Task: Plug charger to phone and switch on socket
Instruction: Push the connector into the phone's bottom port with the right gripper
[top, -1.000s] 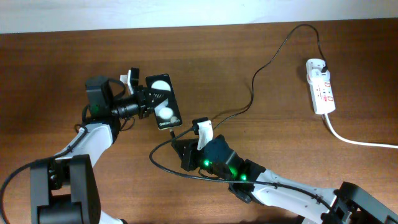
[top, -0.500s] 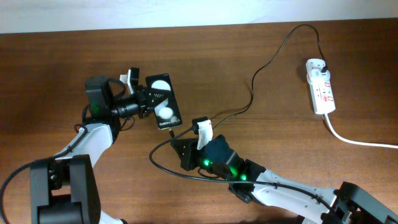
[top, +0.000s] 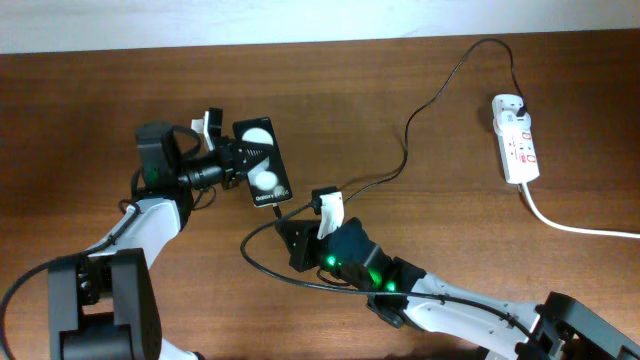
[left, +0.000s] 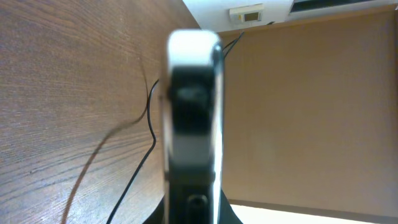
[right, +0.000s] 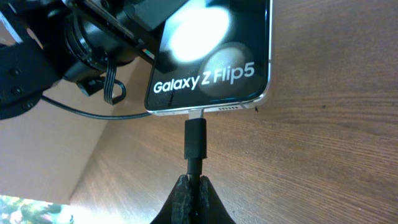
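phone (top: 263, 165): Galaxy Z Flip5, left of centre, clamped by my left gripper (top: 230, 163).
charger plug (right: 195, 140): at its bottom port, metal tip showing (half-seated, I judge); my right gripper (right: 193, 190) is pinched shut on the cable (right: 194, 167).
risk: an off-axis push could bend the tip or slip the phone.

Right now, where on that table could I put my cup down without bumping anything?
Bare wood lies along the far edge between the phone and the charger loop, and between that loop and the socket. The far-left corner behind the left gripper is free. Crowded: the middle, where the right gripper holds the charger at the phone.
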